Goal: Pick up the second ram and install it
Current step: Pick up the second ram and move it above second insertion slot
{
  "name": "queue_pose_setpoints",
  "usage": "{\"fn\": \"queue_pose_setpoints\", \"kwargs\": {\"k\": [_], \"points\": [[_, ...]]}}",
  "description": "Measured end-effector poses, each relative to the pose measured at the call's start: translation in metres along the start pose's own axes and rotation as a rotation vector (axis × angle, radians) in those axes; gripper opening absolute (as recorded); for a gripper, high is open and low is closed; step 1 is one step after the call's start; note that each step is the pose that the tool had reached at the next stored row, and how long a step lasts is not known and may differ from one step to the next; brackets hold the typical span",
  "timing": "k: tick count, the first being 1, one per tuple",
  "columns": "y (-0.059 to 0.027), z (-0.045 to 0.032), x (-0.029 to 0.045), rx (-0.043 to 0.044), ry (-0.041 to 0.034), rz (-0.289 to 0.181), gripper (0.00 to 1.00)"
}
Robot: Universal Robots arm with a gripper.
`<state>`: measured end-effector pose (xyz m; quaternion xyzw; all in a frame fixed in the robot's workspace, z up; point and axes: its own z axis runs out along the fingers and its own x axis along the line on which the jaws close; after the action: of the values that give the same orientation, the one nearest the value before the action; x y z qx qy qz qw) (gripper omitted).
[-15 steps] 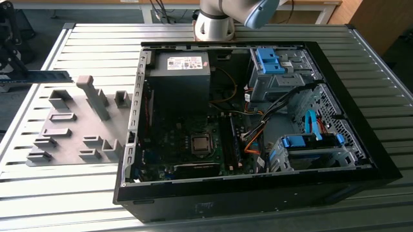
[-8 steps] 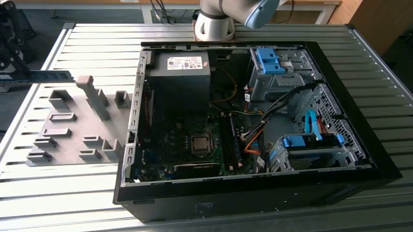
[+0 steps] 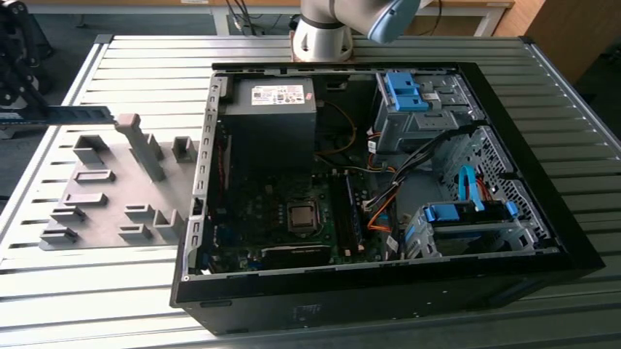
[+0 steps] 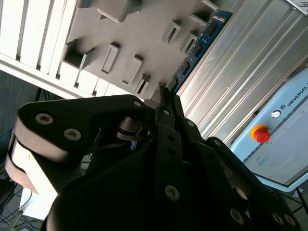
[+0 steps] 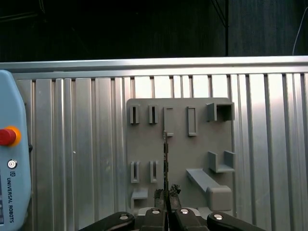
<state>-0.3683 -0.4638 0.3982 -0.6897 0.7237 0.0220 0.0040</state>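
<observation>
The pincer [image 5: 167,193] is clamped on one end of the ram [image 5: 166,154], which the first wrist view shows edge-on, as a thin dark line in front of the grey plate [image 5: 178,149]. In the exterior view the ram is held level at the exterior view's left edge, near the upper end of the plate. The plate lies on the ribbed metal surface [image 3: 116,291]. Just beside it, toward the exterior view's right, stands the open case [image 3: 339,305].
</observation>
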Motion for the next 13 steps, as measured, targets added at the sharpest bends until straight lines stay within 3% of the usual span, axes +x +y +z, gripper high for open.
{"fn": "queue_pose_setpoints", "kwargs": {"k": [13], "points": [[-0.0057,-0.0001,-0.0003,0.0000,0.0000,0.000,0.14]]}}
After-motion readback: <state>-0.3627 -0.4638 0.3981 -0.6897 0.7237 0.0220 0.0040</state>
